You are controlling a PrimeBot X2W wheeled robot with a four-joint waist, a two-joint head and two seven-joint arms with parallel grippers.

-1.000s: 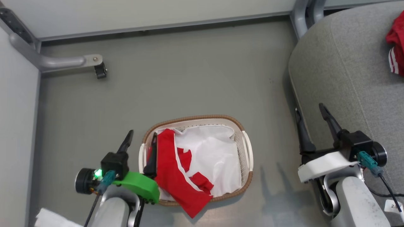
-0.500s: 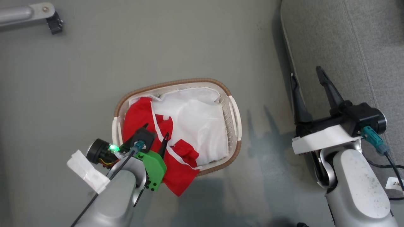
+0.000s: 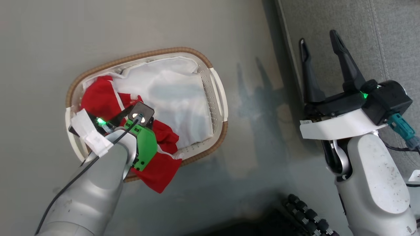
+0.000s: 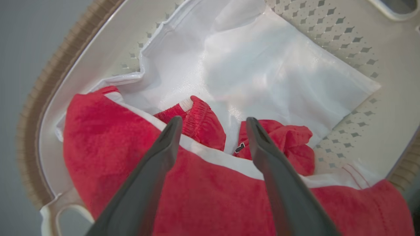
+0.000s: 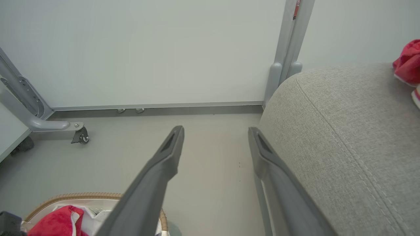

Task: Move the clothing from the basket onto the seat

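The white basket (image 3: 144, 56) with its brown woven rim stands on the grey floor. Red clothing (image 3: 98, 100) with white trim fills its left side and hangs over the near rim (image 3: 157, 170). In the left wrist view my left gripper (image 4: 213, 121) is open, pointing down into the basket just above the clothing (image 4: 203, 196), fingertips on either side of a bunched red fold. My right gripper (image 3: 318, 37) is open and holds nothing, at the edge of the grey seat (image 3: 377, 39). Another red garment (image 5: 407, 62) lies on the seat (image 5: 344, 131).
The white liner (image 3: 170, 95) covers the basket's right side. A pale wall panel, a grey post (image 5: 285, 65) and a metal frame leg with a caster (image 5: 77, 131) stand beyond the floor. Dark parts of my base (image 3: 305, 216) show at the bottom.
The head camera has tipped downward, shifting the whole picture. My left gripper has swung from the basket's left rim to over the red clothing, now pointing down into the basket. The right gripper stays open.
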